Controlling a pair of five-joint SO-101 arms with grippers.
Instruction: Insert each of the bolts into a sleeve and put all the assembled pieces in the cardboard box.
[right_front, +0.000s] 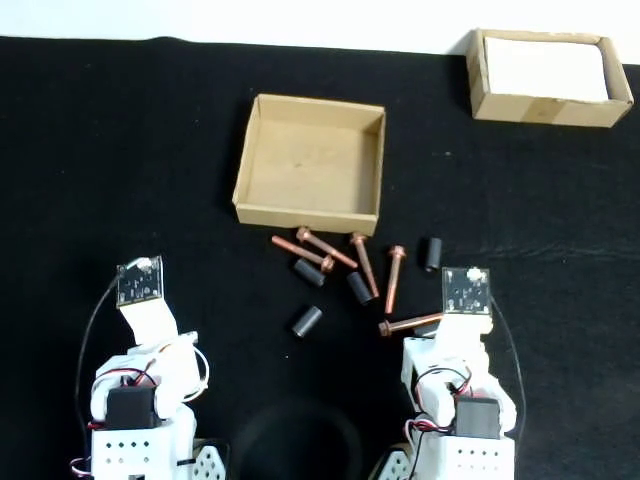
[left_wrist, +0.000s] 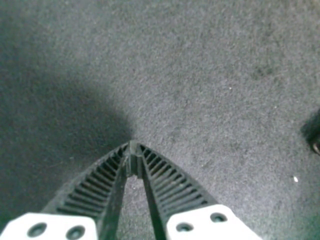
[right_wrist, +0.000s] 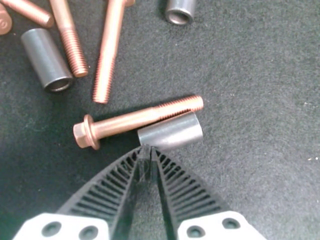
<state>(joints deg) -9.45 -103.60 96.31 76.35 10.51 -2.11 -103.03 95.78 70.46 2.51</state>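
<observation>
**High view.** A black table (right_front: 120, 150) carries the open cardboard box (right_front: 305, 212), which stands well ahead of both arms with its bare floor showing. Between the box and the arms lie five copper bolts (right_front: 365, 265) and five dark sleeves (right_front: 307, 321). All are loose and no bolt is in a sleeve. A second box (right_front: 540, 108) sits at the far corner, well beyond the right arm (right_front: 460, 400). The left arm (right_front: 140, 380) sits apart from the scattered parts. The right arm's wrist overhangs the end of one bolt.

**Left wrist view.** The left pincer (left_wrist: 131, 150) is closed, its ribbed tips meeting with nothing between them, above bare cloth. A dark shape (left_wrist: 312, 132) lies off to one side, well apart from the tips. It is possibly a sleeve, but too little of it shows to tell.

**Right wrist view.** The right pincer (right_wrist: 146, 150) is likewise closed and empty, tips pressed together. Directly ahead of the tips lies the nearest sleeve (right_wrist: 171, 131) on its side, one end just at the tips; whether they touch cannot be judged. Just beyond it, lying alongside and apparently touching it, is the nearest bolt (right_wrist: 125, 120), not inserted. Farther ahead of the pincer lie four farther bolts (right_wrist: 110, 50) and two farther sleeves (right_wrist: 46, 59), all separate.
</observation>
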